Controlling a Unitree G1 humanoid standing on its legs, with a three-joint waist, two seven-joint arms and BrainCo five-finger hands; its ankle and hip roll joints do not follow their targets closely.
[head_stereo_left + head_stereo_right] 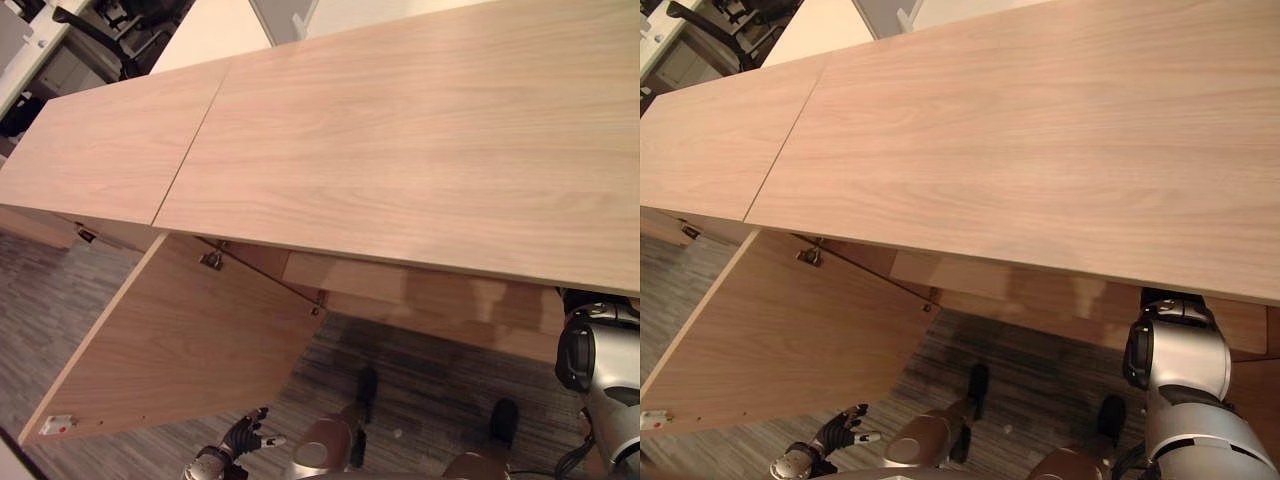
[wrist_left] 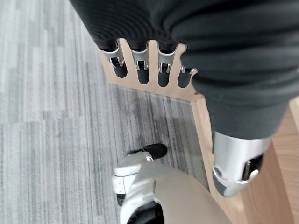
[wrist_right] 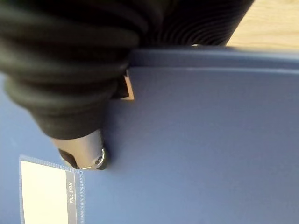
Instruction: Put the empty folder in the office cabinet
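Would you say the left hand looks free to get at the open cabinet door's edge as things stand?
Probably yes. The left hand hangs low with relaxed fingers and holds nothing, just below the swung-open cabinet door, with bare carpet between. The right hand is on the blue folder.

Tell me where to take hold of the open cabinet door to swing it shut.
Grip the cabinet door at its free edge, opposite the hinges, coming from the robot's side with the left hand, which hangs beside that edge. The right hand holds the blue folder.
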